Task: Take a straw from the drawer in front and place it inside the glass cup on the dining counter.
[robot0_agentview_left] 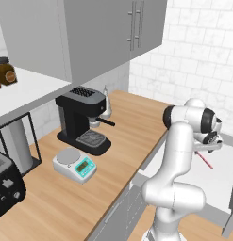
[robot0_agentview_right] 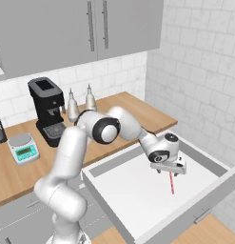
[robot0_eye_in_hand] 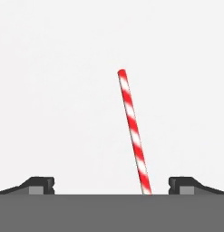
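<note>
Drawer: the wide shallow light-grey drawer (robot0_agentview_right: 138, 190) with a pale inside stands pulled out below the light-wood worktop (robot0_agentview_left: 127, 136), so its floor is open to reach from above.
Straw: the thin red-and-white striped straw (robot0_agentview_right: 171, 182) lies flat on the drawer floor, towards the front right part, with bare floor all round it. Lying alone like this, it looks easy to close on from both sides.
Pincer: the dark two-finger pincer (robot0_agentview_right: 167, 170) hangs over the straw with jaws spread wide and nothing between them. In the hand view the straw (robot0_eye_in_hand: 133, 136) runs up from between the two fingertips (robot0_eye_in_hand: 41, 185), nearer the right-hand tip than centred.
Contact: none yet, by my reading; the tips look clear of the straw.
Arm pose: the white arm bends forward from its base and reaches down into the drawer, the hand pointing down at the floor.
Step in hand: lining up and lowering for the grasp, I judge.
</note>
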Controlling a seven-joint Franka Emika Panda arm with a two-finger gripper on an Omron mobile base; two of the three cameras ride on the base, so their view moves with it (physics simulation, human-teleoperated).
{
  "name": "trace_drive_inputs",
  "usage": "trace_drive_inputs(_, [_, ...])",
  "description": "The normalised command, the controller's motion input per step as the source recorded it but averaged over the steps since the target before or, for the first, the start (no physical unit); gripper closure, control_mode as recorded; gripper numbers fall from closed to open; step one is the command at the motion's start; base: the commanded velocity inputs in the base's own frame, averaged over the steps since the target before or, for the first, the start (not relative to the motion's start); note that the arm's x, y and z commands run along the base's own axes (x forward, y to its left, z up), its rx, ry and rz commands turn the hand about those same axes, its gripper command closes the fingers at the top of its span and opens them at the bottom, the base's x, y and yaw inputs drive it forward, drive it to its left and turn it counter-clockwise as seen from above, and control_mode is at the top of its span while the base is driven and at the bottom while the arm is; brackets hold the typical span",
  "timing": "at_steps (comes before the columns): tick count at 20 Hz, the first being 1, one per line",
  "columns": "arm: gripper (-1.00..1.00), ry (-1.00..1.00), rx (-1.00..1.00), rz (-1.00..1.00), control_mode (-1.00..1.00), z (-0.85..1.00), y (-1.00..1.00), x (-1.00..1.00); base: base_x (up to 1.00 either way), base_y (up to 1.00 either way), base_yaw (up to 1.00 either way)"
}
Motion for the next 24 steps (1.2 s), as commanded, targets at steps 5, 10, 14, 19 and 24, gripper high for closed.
trace_drive_inputs(5, [-1.00, 0.00, 0.00, 0.00, -1.00, -0.27, -0.02, 0.04, 0.00, 0.00, 0.00])
trace_drive_inputs(10, [-1.00, 0.00, 0.00, 0.00, -1.00, -0.20, -0.08, 0.08, 0.00, 0.00, 0.00])
trace_drive_inputs(14, [-1.00, 0.00, 0.00, 0.00, -1.00, -0.12, -0.13, 0.09, 0.00, 0.00, 0.00])
trace_drive_inputs(19, [-1.00, 0.00, 0.00, 0.00, -1.00, -0.20, -0.06, 0.10, 0.00, 0.00, 0.00])
trace_drive_inputs(24, [-1.00, 0.00, 0.00, 0.00, -1.00, -0.20, -0.06, 0.08, 0.00, 0.00, 0.00])
